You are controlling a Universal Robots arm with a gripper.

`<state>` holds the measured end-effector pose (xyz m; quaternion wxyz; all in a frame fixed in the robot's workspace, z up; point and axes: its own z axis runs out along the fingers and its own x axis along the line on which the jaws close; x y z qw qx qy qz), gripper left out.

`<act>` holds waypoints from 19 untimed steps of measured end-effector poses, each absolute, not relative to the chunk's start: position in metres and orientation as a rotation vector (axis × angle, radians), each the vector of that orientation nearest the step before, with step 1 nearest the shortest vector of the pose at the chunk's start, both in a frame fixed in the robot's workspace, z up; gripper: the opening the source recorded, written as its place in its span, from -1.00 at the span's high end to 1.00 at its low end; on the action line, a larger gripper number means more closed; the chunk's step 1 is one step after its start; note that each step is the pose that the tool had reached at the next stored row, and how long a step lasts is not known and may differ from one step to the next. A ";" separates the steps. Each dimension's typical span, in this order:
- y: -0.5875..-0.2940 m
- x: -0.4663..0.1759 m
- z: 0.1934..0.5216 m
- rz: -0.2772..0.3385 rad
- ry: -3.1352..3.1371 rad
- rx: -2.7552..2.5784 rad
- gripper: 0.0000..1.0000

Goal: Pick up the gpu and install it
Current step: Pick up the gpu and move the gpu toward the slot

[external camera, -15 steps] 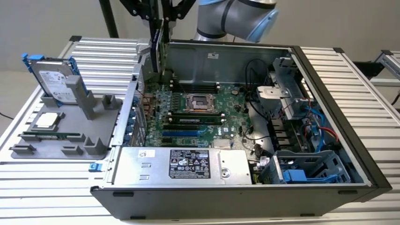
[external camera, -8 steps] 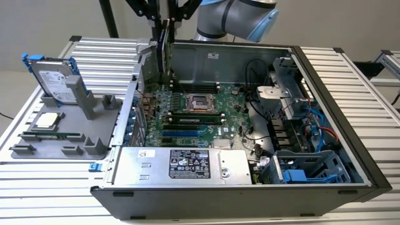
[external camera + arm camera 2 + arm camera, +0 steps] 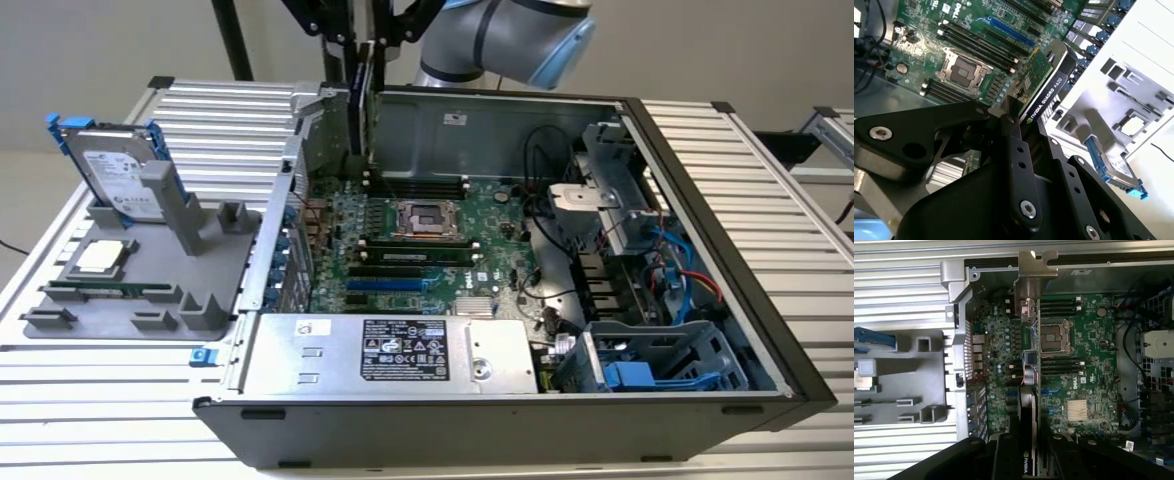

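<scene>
My gripper (image 3: 363, 45) is shut on the gpu (image 3: 358, 110) and holds it on edge above the rear of the open computer case (image 3: 747, 330), toward the exterior view's left. The card hangs over the green motherboard (image 3: 414, 240) without touching it. In the second wrist view the black cooler face of the gpu (image 3: 1046, 95) juts out past the black fingers (image 3: 1014, 145) over the board. Seen from the first wrist view, the gpu (image 3: 1029, 390) is edge-on, its silver bracket (image 3: 1030, 285) at the case's back wall, with the gripper (image 3: 1026, 452) clamped on it.
A grey fixture (image 3: 147, 300) beside the case on the exterior view's left holds a silver hard drive with a blue frame (image 3: 114, 170), a processor chip (image 3: 100, 258) and a memory stick (image 3: 114, 290). A power supply (image 3: 387, 350) sits inside the case at the front; cables (image 3: 681, 270) and a drive cage (image 3: 654, 365) sit on the exterior view's right.
</scene>
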<state>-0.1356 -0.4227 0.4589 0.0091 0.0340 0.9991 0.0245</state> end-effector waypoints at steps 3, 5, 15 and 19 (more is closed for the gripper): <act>-0.423 -0.132 0.459 0.077 3.120 0.106 1.00; -0.423 -0.129 0.459 0.076 3.121 0.106 1.00; -0.423 -0.115 0.459 0.077 3.120 0.106 1.00; -0.423 -0.111 0.459 0.076 3.120 0.106 1.00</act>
